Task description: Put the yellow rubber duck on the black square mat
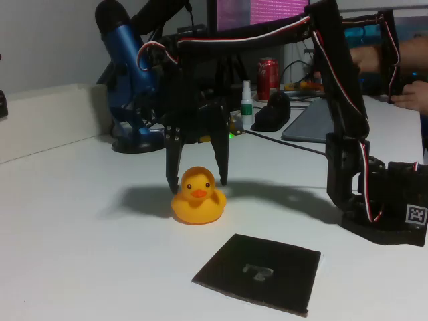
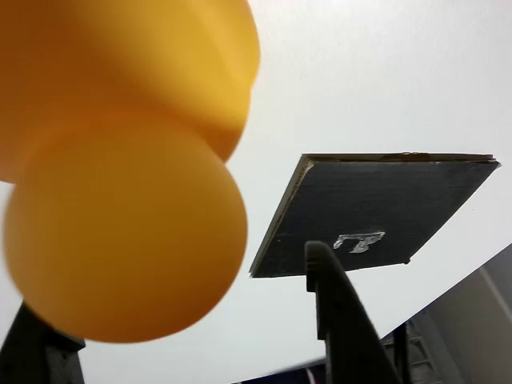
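My end effector (image 1: 196,179) is lowered over the yellow rubber duck (image 1: 198,196), its two dark fingers spread apart, one on each side of the duck's head. In the fixed view the fingertips hang level with the head, and I can't make out either one pressing on it. So I am released, not yet grasping. I stand this way because the head is the narrowest part I can straddle from above; the wider body below would likely force my fingers further apart.

The duck sits upright on the white worktop (image 1: 80,254), roughly midway across it and back from the near edge, its beak facing the fixed camera. In the wrist view the duck (image 2: 120,184) is a big blurred yellow mass at upper left, with one finger (image 2: 340,320) rising at lower centre, well clear of it on that side.

The black square mat (image 1: 261,271) lies flat near the worktop's near edge, to the right of the duck and apart from it, bare except for the pale mark at its centre. It is placed close enough that the carry should be a short one.

I judge the next step to be clenching on the head; the glossy rounded surface could slip out if I pinch too high.
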You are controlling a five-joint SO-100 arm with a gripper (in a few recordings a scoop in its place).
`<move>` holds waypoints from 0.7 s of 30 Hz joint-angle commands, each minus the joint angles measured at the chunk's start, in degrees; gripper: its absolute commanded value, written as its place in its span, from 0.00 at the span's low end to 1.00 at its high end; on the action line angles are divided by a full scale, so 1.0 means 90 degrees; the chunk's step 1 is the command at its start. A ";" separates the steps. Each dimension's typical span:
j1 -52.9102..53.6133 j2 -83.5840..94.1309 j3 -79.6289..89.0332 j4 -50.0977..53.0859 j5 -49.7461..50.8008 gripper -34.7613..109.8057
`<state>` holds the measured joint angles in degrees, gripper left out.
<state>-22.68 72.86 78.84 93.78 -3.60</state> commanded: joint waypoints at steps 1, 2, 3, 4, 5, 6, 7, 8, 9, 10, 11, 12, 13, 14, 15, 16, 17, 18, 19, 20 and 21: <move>0.0195 0.0264 -0.0293 0.0068 -0.0088 0.47; 0.0195 0.0264 -0.0293 0.0068 -0.0088 0.47; 0.0205 0.0264 -0.0293 0.0068 -0.0088 0.47; 0.0205 0.0264 -0.0273 0.0068 -0.0088 0.47; 0.0205 0.0264 -0.0264 0.0068 -0.0088 0.47; 0.0205 0.0264 -0.0254 0.0068 -0.0088 0.47; 0.0205 0.0264 -0.0254 0.0068 -0.0078 0.47; 0.0205 0.0264 -0.0283 0.0068 -0.0088 0.47; 0.0205 0.0264 -0.0293 0.0068 -0.0088 0.47; 0.0205 0.0264 -0.0293 0.0068 -0.0088 0.47; 0.0205 0.0264 -0.0254 0.0068 -0.0088 0.47; 0.0205 0.0264 -0.0244 0.0068 -0.0059 0.47; 0.0205 0.0254 -0.0234 0.0068 -0.0059 0.47; 0.0205 0.0254 -0.0234 0.0068 -0.0078 0.47; 0.0215 0.0254 -0.0234 0.0068 -0.0078 0.47; 0.0215 0.0254 -0.0234 0.0068 -0.0088 0.47; 0.0215 0.0244 -0.0234 0.0068 -0.0059 0.47; 0.0215 0.0244 -0.0234 0.0068 -0.0049 0.47; 0.0215 0.0244 -0.0234 0.0068 -0.0049 0.47; 0.0215 0.0254 -0.0234 0.0068 -0.0049 0.47; 0.0215 0.0234 -0.0234 0.0068 -0.0068 0.47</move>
<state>-20.92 72.86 78.84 93.52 -3.60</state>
